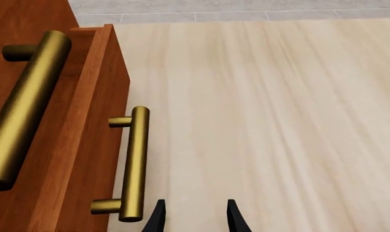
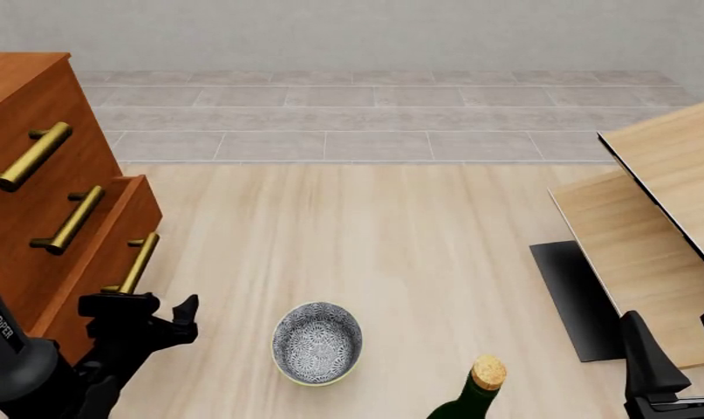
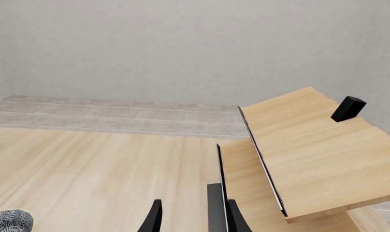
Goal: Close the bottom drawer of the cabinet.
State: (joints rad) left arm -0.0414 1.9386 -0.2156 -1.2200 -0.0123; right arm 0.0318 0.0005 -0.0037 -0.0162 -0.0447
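The reddish-brown cabinet stands at the far left. Its bottom drawer sticks out from the cabinet front, and its brass bar handle faces the table. In the left wrist view the drawer and its handle lie close beside my fingers. My left gripper is open and empty, just in front of the handle and apart from it; it also shows in the left wrist view. My right gripper is open and empty at the near right, far from the cabinet; it also shows in the right wrist view.
A patterned bowl sits near the front middle. A corked green bottle stands at the front edge. Pale tilted wood boards and a dark mat are at the right. The two upper drawers have like handles.
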